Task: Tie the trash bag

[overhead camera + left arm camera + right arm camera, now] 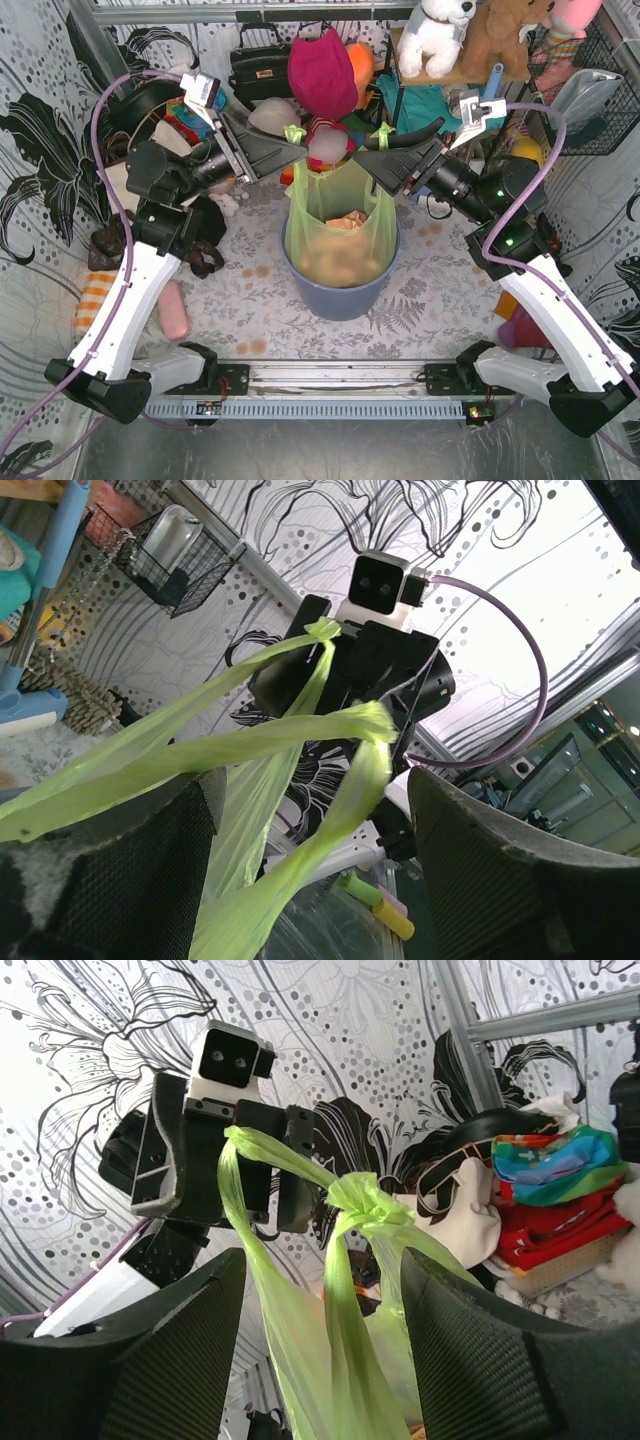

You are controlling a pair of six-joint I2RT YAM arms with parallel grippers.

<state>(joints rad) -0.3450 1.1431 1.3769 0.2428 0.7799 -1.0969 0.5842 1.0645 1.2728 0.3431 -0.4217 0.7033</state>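
Your trash bag (338, 228) sits in the blue bin (335, 290) at table centre. The left gripper (292, 140) and right gripper (382, 138) each have 1 handle strip looped loosely at their open fingers. Step: handles raised, not crossed. Next, cross them, keeping tension.

A blurred patch (328, 146) hides perhaps a toy's face.
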